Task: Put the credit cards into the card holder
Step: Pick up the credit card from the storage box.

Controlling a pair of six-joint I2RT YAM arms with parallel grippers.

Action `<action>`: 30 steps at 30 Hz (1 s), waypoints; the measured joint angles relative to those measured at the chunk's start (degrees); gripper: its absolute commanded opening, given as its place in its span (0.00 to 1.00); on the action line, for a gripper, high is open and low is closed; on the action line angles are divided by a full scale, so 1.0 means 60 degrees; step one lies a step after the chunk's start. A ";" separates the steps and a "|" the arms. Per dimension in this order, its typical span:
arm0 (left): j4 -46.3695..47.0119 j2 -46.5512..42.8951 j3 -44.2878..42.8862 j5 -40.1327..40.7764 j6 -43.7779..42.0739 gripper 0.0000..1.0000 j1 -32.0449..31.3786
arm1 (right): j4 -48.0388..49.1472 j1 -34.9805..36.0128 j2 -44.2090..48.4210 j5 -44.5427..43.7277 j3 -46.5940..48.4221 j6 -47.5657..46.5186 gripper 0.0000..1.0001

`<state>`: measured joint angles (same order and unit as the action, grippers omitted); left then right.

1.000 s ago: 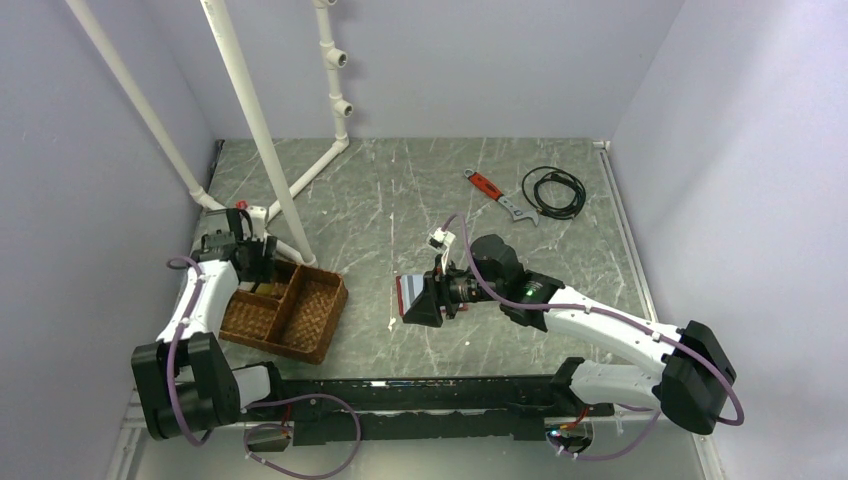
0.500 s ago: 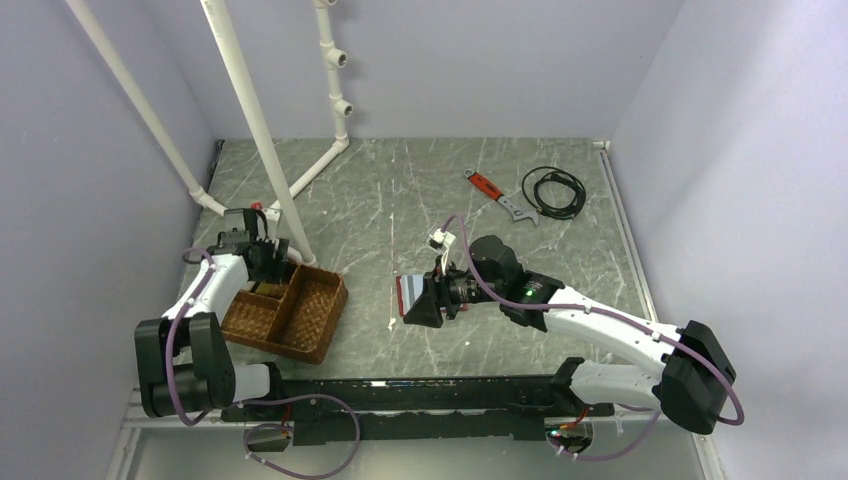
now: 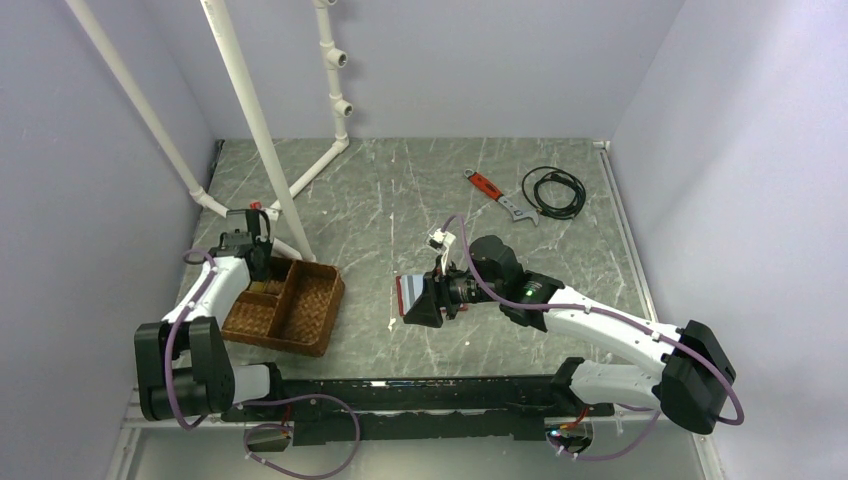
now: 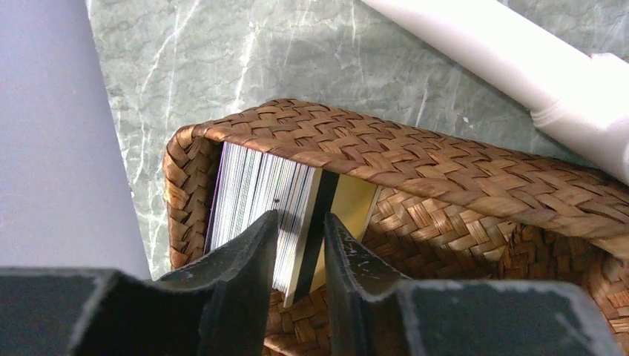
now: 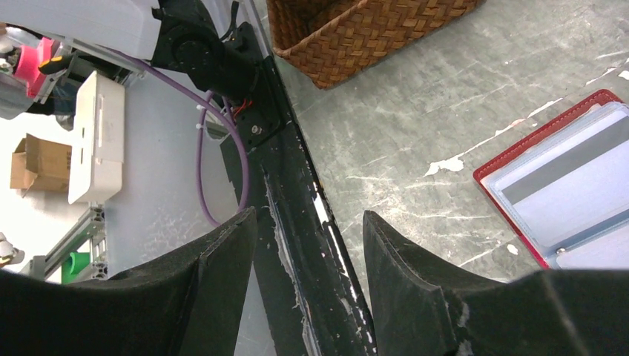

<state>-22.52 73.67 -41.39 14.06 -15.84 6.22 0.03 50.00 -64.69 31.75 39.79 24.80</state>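
Several credit cards [image 4: 256,185] stand on edge in the far-left compartment of a brown wicker tray [image 4: 445,170], pale ones and a gold-brown one [image 4: 352,204] with a dark stripe. My left gripper [image 4: 300,216] hangs just over them, jaws narrowly apart astride the gold card's edge. In the top view it [image 3: 250,262] is at the tray's [image 3: 285,310] far-left corner. The red card holder [image 5: 571,185] lies open on the table, a grey-striped card in its clear sleeves. My right gripper [image 5: 308,215] is open and empty, hovering at the holder's [image 3: 408,292] near-left side.
White pipes [image 3: 265,130] slant up right behind the tray; one passes close by in the left wrist view [image 4: 504,59]. A red-handled wrench [image 3: 490,188] and a coiled black cable [image 3: 555,190] lie at the far right. The black base rail [image 5: 297,200] runs along the near edge.
My left gripper has narrowed its jaws over the tray's far-left compartment, and the tray has turned slightly. The right arm and the card holder have not moved.
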 measured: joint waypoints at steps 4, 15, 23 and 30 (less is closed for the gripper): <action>-0.0004 -0.0350 0.0058 0.0058 -0.0004 0.18 -0.0022 | 0.0000 0.0011 -0.0015 -0.0004 0.0000 0.0000 0.57; -0.0368 -0.0962 0.0015 -0.0222 0.0015 0.00 -0.0040 | 0.0000 0.0015 -0.0069 -0.0004 0.0000 0.0000 0.58; -0.1905 -0.1541 -0.1049 -0.0361 0.0219 0.00 -0.0044 | 0.0000 0.0015 -0.0102 -0.0033 0.0000 0.0000 0.58; -0.3104 -0.2517 -0.2193 0.0157 0.1519 0.00 -0.0040 | -0.0004 -0.0025 -0.0219 -0.0066 0.0000 0.0000 0.58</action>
<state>-41.15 58.57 -54.54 15.00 -6.72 5.98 0.01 49.84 -66.00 31.35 39.79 24.80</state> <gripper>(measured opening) 0.009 0.575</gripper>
